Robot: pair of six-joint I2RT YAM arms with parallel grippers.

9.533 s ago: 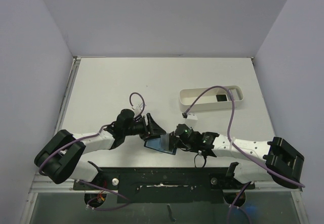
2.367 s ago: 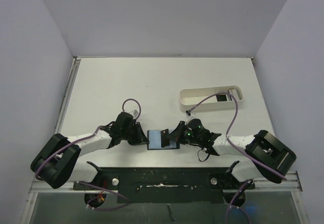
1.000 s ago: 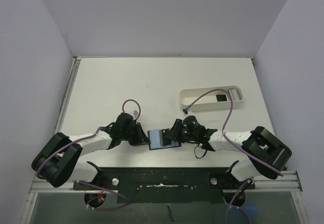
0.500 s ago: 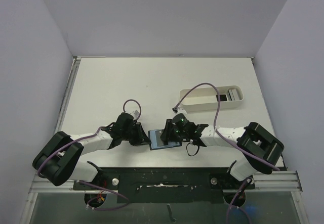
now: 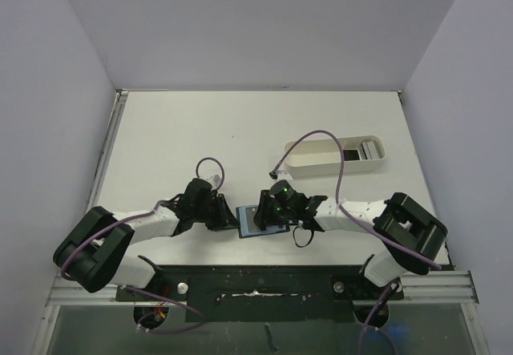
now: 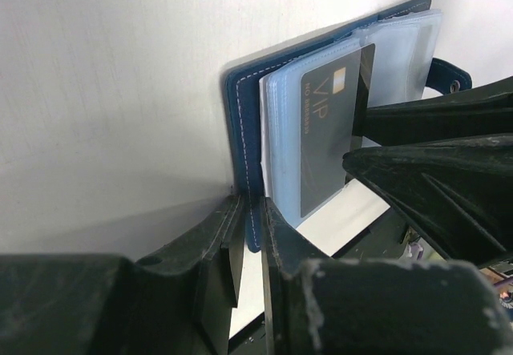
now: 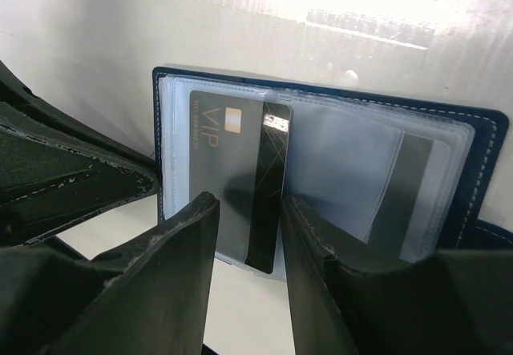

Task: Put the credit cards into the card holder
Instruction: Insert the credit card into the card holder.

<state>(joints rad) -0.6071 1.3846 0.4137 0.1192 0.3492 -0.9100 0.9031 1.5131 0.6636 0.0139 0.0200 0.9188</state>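
Sliding the dark rectangular credit card marked VIP (image 7: 232,163) into a clear plastic sleeve of the open navy-blue folding card holder (image 6: 243,131) looks like the step in hand. The right pincer (image 7: 248,219) is part open at the card's free end. The card seems partly under the sleeve lip and slightly askew. It would help to square its long edges with the sleeve mouth, then push flat and slowly so the thin plastic does not buckle. The left pincer (image 6: 250,211) is clamped on the holder's left cover edge and should brace against that push. The other sleeve is empty. Far right on the white tabletop (image 5: 200,131), a long white oval tray (image 5: 333,167) holds one more dark card (image 5: 350,155). The purple cable (image 5: 311,134) arches over it, a possible snag.
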